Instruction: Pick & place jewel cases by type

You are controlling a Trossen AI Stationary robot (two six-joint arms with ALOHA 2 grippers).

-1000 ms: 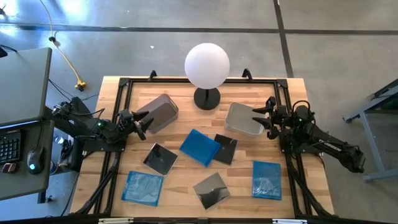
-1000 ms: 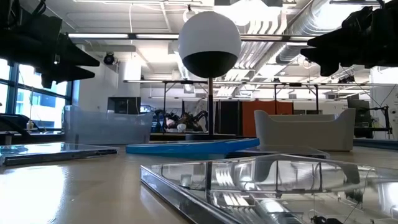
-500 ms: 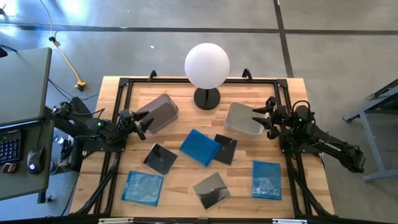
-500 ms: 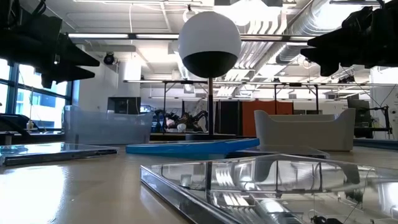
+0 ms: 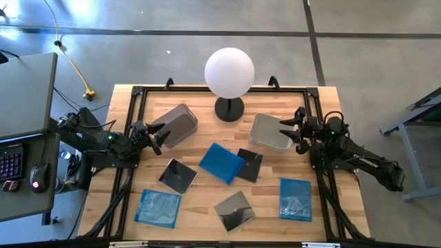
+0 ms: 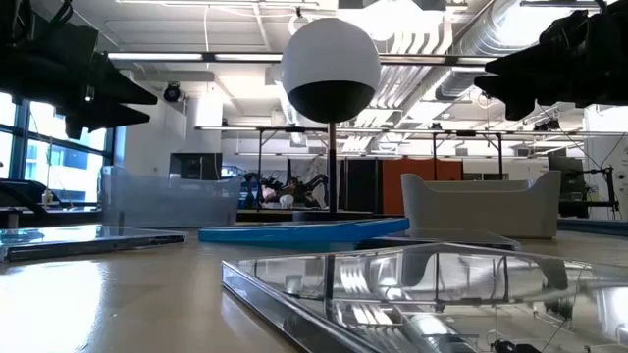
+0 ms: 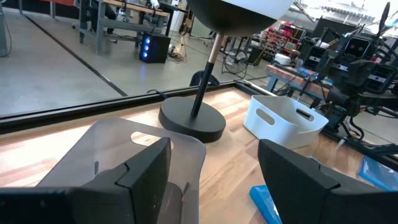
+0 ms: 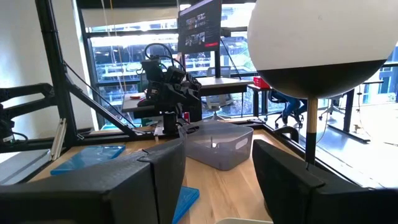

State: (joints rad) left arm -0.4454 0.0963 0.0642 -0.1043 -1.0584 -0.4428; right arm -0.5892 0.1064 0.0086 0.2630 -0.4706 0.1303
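Both arms wait at the table's sides – left gripper [image 5: 157, 138] by the smoky bin [image 5: 176, 124], right gripper [image 5: 289, 129] by the white bin [image 5: 269, 132], fingers apart, empty – while six jewel cases [image 5: 222, 162] lie flat across the wood.

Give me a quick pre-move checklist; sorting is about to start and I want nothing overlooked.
1. Left tool open and empty, beside the grey bin: ok.
2. Right tool open and empty, beside the white bin: ok.
3. All six cases lying on the table, none in a bin: ok.
4. Middle blue case free to lift: not ok, it touches or overlaps a black case.
5. Lamp clear of both arms: ok.
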